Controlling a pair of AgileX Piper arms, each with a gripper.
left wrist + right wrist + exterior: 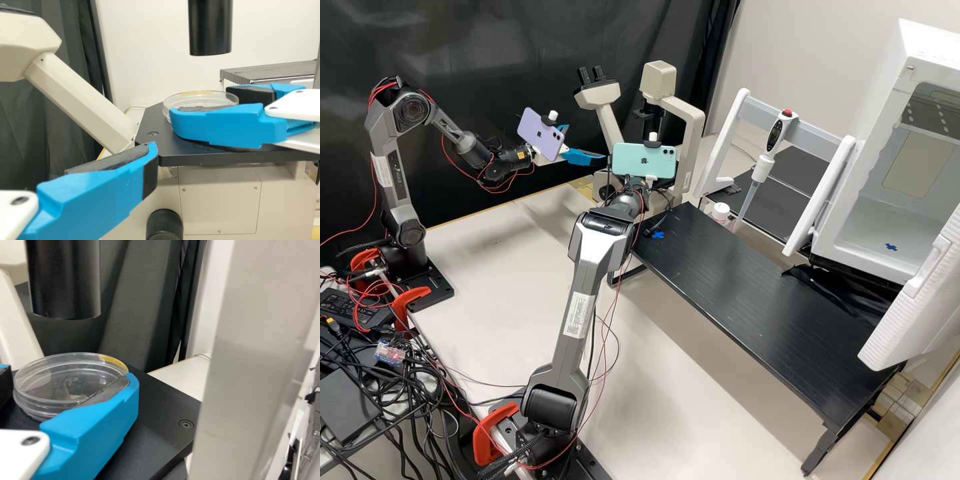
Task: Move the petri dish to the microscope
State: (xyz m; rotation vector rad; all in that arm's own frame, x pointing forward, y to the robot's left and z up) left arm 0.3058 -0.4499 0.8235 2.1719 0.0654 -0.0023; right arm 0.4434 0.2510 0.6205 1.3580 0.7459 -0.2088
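Left arm (395,177): upright from its base at the left of the high view, elbow folded at upper left, forearm sloping down rightward to a near-level wrist. Left end effector (585,143) is open, fingers spread. Right arm (579,313): base at bottom centre, reaching up the frame to a wrist near the centre. Right end effector (71,377) is open around the petri dish (55,385), one finger either side.
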